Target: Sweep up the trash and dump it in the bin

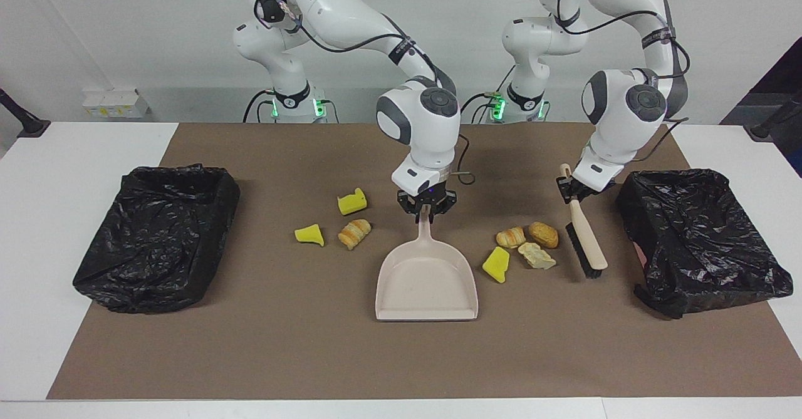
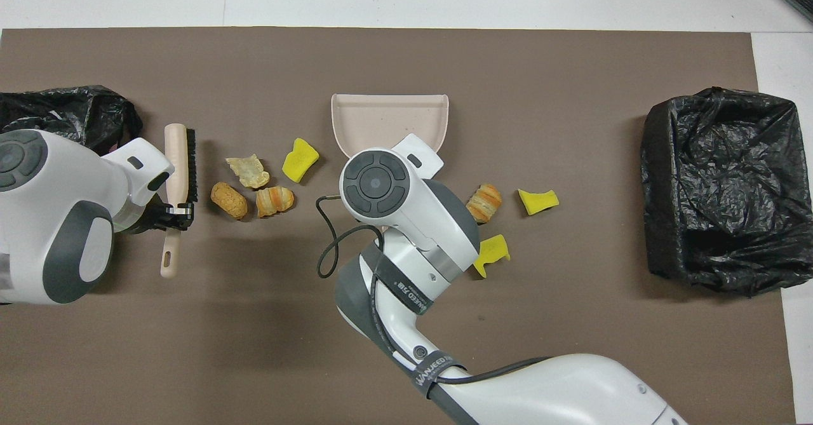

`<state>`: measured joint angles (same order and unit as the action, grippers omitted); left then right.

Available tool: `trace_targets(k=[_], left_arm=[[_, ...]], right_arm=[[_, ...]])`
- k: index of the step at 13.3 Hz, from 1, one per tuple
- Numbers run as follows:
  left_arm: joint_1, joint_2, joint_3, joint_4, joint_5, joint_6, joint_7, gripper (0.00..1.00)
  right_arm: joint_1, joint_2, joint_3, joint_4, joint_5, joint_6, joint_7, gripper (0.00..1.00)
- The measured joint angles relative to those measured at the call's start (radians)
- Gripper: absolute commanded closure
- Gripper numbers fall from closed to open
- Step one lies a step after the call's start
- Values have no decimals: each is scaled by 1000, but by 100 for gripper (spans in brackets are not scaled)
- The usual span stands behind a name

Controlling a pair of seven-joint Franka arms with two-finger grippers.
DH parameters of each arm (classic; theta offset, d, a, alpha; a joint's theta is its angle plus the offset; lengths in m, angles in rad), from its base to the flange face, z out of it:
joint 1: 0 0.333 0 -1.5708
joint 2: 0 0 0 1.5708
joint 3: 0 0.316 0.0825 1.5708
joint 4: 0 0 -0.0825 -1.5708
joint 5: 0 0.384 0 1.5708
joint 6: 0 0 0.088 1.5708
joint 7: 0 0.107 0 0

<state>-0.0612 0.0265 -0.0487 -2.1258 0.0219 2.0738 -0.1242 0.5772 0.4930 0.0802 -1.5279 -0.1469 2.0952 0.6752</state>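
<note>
1. The right gripper is clamped shut on the top of the dustpan handle, the pan lying flat just under it.
2. The left gripper is shut on the brush handle.
3. Between the two grippers lie four bits of trash.
4. Three more bits lie toward the right arm's end, near its bin.

One high camera faces the robots, another looks steeply down from above them; both share the brown mat.
</note>
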Motion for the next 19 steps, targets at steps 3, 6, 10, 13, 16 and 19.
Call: trace_targets(k=[3, 6, 10, 13, 16, 19], left_arm=[[0, 0, 0, 1, 0, 0, -1, 100], [0, 0, 2, 1, 0, -1, -25, 100], [-6, 6, -5, -20, -1, -1, -54, 100], [-61, 11, -11, -43, -2, 0, -113, 100], [-157, 14, -17, -70, -18, 28, -244, 100], [-221, 16, -17, -71, -87, 77, -296, 100]], right_arm=[[-57, -46, -2, 0, 23, -84, -290, 100], [-142, -88, -2, 1, 58, -177, -646, 100], [-228, -104, -2, -3, 63, -219, -1165, 100], [-256, -104, -3, -15, 62, -219, -1424, 100], [-258, -104, -3, -35, 39, -214, -1609, 100], [-255, -104, 3, -58, -47, -165, -1736, 100]])
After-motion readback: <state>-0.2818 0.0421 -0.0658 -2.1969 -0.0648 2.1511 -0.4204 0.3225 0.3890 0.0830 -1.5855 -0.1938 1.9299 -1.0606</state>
